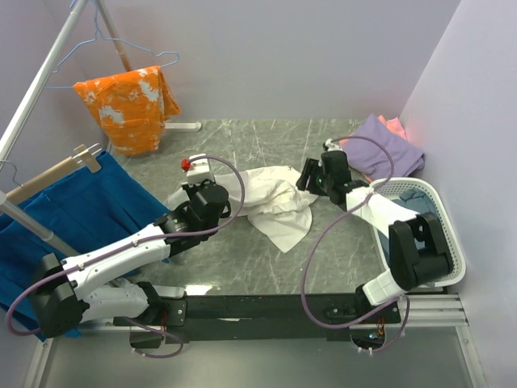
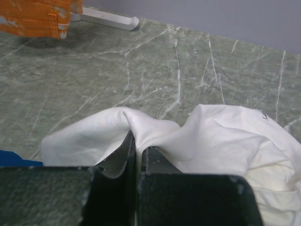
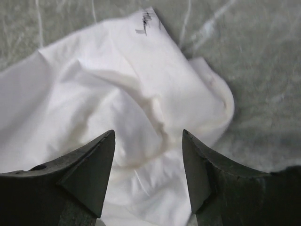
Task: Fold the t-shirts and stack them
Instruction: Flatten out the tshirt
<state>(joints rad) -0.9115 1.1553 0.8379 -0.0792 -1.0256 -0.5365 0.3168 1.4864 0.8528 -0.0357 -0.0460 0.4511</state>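
Left gripper (image 2: 136, 147) is clamped on a raised fold at the left-hand edge of the crumpled white cloth t-shirt (image 1: 275, 202), its two dark fingers pressed together with fabric bunched over the tips. Right gripper (image 3: 148, 134) has its jaws spread with nothing between them, poised over the opposite, right-hand side of the same garment; contact with the cloth cannot be confirmed. The shirt lies heaped and unfolded at mid-table on the grey-green marbled tabletop (image 1: 242, 267), between the two arms, with one lobe trailing toward the near edge. No clean long axis can be read in that state. From the right gripper the fabric lies directly beneath and ahead of the fingertips, so that arm is judged best placed to take the second hold by descending. Beyond, a purple and salmon-pink pile of shirts (image 1: 388, 145) sits at the far right corner. A white plastic basket (image 1: 456, 246) holding grey-blue cloth (image 1: 408, 196) stands at the right edge. Both are well apart from the work.
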